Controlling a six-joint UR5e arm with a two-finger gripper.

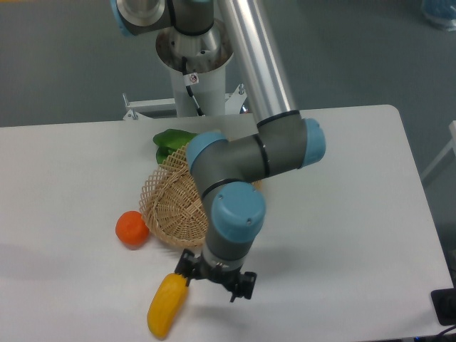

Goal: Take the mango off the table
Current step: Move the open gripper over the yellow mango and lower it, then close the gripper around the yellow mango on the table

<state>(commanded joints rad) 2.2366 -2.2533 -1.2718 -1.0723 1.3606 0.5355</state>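
Observation:
The mango is an elongated yellow fruit shading to orange at its upper end. It lies on the white table near the front edge, left of centre. My gripper hangs just to the right of the mango's upper end, well above the tabletop. Its fingers point down and look spread, with nothing between them. The wrist hides the fingertips in part.
A wicker basket stands behind the gripper, half hidden by my arm. A round orange fruit lies left of the basket. A green leafy vegetable lies behind the basket. The purple sweet potato is hidden by the arm.

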